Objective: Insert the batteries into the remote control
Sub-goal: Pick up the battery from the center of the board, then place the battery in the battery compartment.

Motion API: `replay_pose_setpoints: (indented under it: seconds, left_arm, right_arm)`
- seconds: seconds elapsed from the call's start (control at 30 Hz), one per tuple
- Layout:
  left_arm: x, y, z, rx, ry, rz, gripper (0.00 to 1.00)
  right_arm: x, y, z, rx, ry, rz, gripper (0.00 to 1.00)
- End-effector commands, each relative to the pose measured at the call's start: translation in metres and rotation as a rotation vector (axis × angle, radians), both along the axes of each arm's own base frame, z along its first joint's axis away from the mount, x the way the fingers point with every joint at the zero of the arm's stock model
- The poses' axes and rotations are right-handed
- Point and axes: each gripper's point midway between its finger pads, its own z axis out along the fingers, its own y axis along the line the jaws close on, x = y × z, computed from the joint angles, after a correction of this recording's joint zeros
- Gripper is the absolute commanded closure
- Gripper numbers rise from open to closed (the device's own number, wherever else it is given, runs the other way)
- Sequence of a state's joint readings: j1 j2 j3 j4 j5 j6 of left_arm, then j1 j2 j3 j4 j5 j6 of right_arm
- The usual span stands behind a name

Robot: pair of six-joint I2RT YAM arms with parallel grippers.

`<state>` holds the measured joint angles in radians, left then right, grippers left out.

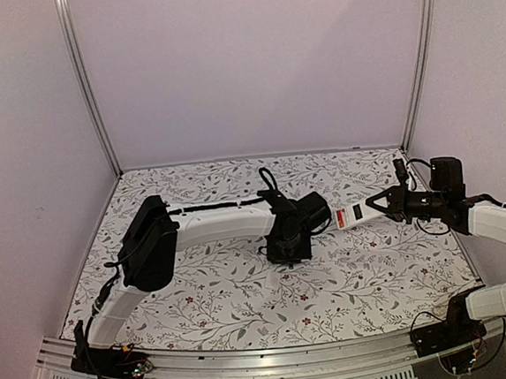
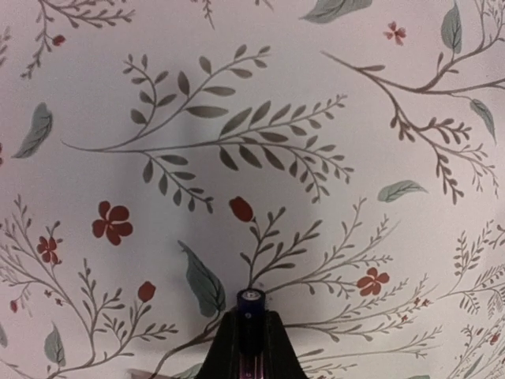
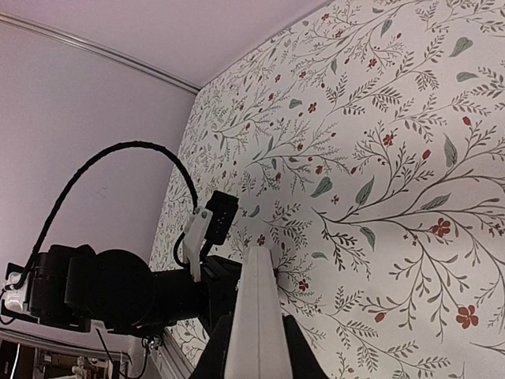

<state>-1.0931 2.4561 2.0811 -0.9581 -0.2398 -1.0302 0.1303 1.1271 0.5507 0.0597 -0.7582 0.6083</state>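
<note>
The right gripper [image 1: 387,205] is clamped on one end of the remote [image 1: 351,214], holding it level above the table [image 1: 245,305] so the free end reaches toward the left gripper [image 1: 289,244]. That one pinches a battery [image 2: 251,302] between its fingertips, with the dark end poking out toward the table, well below the remote's tip. I'd guess it's ready for the slot. The other one I can't spot.

The table [image 1: 245,305] is covered by a white cloth printed with grey-green leafy sprigs and small red flowers. Plain pale lilac walls [image 1: 251,65] close it in at the back and on both sides, with slim aluminium posts [image 1: 85,89] in the two far corners and a ribbed metal rail [image 1: 277,360] along the near edge. The light is soft and even, throwing only faint shadows.
</note>
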Motion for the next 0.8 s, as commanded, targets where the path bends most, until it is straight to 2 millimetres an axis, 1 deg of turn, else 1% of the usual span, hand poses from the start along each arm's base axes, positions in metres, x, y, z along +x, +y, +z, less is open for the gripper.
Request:
replay_pose_setpoints:
  seconds: [0.0,0.07,0.13,0.23,0.27,0.3,0.4,0.43,0.47,0.57,0.6,0.67,0.77]
  left_arm:
    - [0.017,0.007,-0.002,0.005,-0.013,-0.076,1.0]
    - [0.029,0.0,0.018,-0.034,-0.078,-0.123,1.0]
    - [0.041,0.0,0.046,-0.05,-0.17,-0.168,1.0]
    - [0.05,0.011,0.088,-0.056,-0.311,-0.269,1.0]
    - [0.051,0.017,0.101,-0.061,-0.356,-0.3,1.0]
    - [0.055,0.018,0.116,-0.098,-0.42,-0.319,1.0]
    - [0.047,0.03,0.15,-0.187,-0.536,-0.444,1.0]
    - [0.041,0.033,0.168,-0.235,-0.582,-0.493,1.0]
    - [0.038,0.038,0.178,-0.248,-0.623,-0.525,1.0]
    - [0.025,0.047,0.197,-0.255,-0.72,-0.637,1.0]
    - [0.02,0.052,0.197,-0.247,-0.743,-0.677,1.0]
    - [0.008,0.051,0.211,-0.288,-0.816,-0.764,1.0]
    - [-0.014,0.052,0.221,-0.324,-0.888,-0.92,1.0]
  right_arm:
    - [0.002,0.002,0.008,0.007,-0.006,0.026,1.0]
    - [0.001,0.003,0.008,0.009,0.001,0.03,1.0]
    - [0.0,0.004,0.01,0.015,0.007,0.04,1.0]
    - [-0.006,0.008,0.011,0.025,0.037,0.073,1.0]
    - [-0.008,0.009,0.011,0.031,0.046,0.086,1.0]
    - [-0.009,0.011,0.012,0.036,0.052,0.098,1.0]
    - [-0.017,0.018,0.014,0.052,0.076,0.144,1.0]
    - [-0.02,0.022,0.016,0.057,0.082,0.165,1.0]
    - [-0.024,0.025,0.017,0.061,0.091,0.186,1.0]
    - [-0.033,0.039,0.02,0.063,0.116,0.249,1.0]
    - [-0.036,0.045,0.021,0.061,0.12,0.276,1.0]
    - [-0.046,0.06,0.019,0.048,0.132,0.332,1.0]
    - [-0.056,0.08,0.02,0.043,0.141,0.41,1.0]
